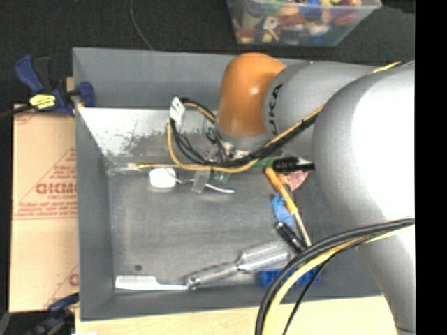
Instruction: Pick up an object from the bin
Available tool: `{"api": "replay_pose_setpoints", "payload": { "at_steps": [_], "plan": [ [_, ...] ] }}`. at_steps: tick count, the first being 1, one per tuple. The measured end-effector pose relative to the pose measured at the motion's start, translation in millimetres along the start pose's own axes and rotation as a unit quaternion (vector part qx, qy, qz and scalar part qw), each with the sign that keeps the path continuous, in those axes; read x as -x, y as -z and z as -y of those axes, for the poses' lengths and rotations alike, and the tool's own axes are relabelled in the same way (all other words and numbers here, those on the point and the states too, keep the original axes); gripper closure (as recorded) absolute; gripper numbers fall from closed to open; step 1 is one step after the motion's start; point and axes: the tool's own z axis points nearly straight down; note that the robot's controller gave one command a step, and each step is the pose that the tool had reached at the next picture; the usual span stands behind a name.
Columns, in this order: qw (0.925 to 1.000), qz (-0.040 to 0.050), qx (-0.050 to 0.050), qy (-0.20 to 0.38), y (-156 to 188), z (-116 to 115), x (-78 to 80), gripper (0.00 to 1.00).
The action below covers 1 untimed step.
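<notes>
- White oval piece [162, 179]: you find it in the left half of the bin [94, 243], near the back wall, lying flat on the grey floor. It is small, smooth and rounded, plain white all over, and it lies alone with bare floor in front of it.
- Just to its right you see the gripper [207, 182], down close to the floor. Nothing shows between it and the white oval piece, and you cannot tell whether they touch. You cannot tell either whether the claw is spread or pressed together; its tip is tangled among cables [183, 149].
- Above the gripper sits the orange cover [246, 100] of the wrist, with the grey arm running off to the right.
- Along the front of the bin you have a toothbrush [216, 274]: white bristle head at the left, clear handle angled up to the right.
- Right of the gripper lies a loose cluster: an orange pen [278, 185], a small blue piece [281, 208] touching it, a black marker [290, 236] below that, and a pink scrap [298, 180] beside the pen.
- Near the front right corner you see a blue flat thing [274, 278], partly behind the arm's cables.
</notes>
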Motion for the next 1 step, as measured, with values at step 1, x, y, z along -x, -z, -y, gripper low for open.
{"api": "replay_pose_setpoints", "payload": {
  "at_steps": [1],
  "plan": [
    [1.0000, 0.0018, 0.001, 0.000, 41.4, 0.1, 1.3, 1.00]
  ]
}}
